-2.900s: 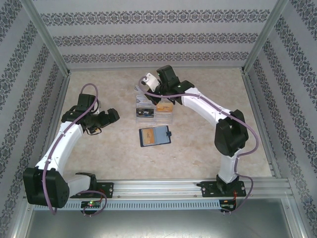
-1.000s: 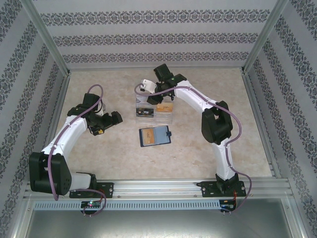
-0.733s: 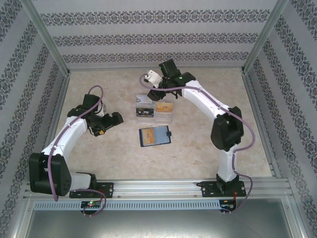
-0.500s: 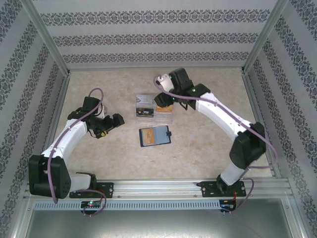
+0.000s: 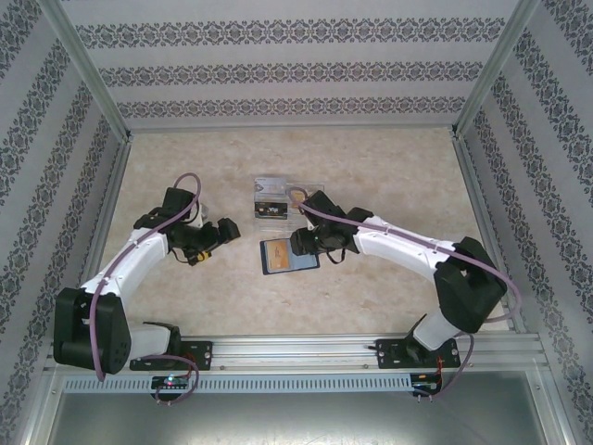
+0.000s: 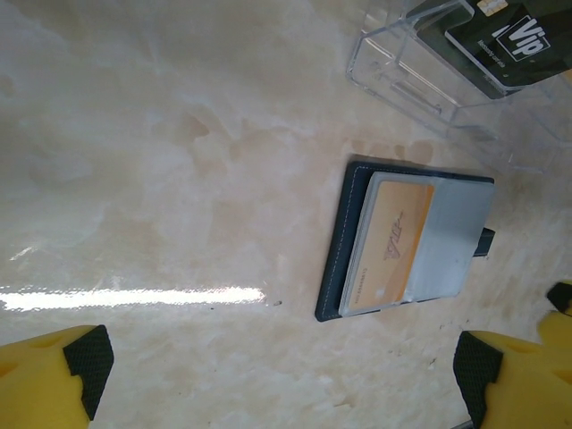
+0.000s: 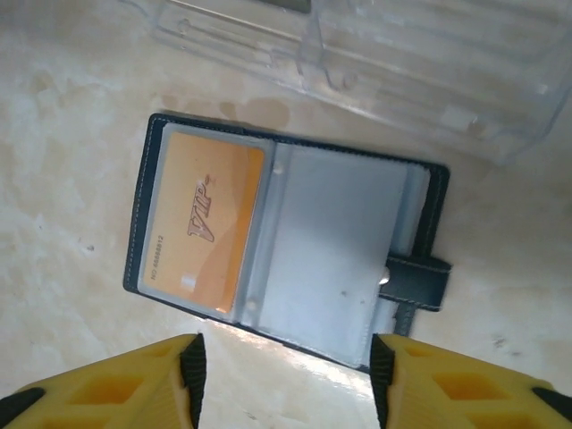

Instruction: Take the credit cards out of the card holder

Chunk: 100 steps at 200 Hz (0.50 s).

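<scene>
Dragging is risked: with right claw and left claw both parted and empty, the unpinned holder could be pulled along with the card.

two white arms here: left arm at lower left, right arm centre-right, both with chunky black joints. a purple cable loops over each one. black bases sit on the bottom rail. right gripper: yellow fingers, black pads.

Beige table bears open card holder, clear box.
</scene>
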Motion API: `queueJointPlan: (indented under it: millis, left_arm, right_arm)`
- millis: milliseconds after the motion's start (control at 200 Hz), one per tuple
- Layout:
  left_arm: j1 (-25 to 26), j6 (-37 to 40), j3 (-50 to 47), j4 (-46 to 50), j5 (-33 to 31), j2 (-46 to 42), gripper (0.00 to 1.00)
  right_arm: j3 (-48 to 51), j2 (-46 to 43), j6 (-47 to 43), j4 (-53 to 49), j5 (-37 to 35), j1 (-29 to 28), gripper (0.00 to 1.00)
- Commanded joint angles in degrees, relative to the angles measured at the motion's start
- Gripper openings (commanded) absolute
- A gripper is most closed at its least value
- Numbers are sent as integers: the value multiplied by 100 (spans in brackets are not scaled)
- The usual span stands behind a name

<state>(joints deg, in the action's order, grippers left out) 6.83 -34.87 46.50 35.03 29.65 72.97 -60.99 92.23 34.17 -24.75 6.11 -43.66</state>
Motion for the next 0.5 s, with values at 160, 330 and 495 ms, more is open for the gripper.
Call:
queueJointPlan:
  millis: [160,330,495]
  left_arm:
    - [259,-370,-148,-513,164,-6,95]
    - [492,-546,-185,-658,143,94,92]
    - [784,-701,-138,-840,120,340,88]
  right_arm:
    - [-415,1029,1070,1027,725,25,46]
    - [-556,1437,1303,1077,643,32,43]
    - [-221,1380,1533,1036,418,32,43]
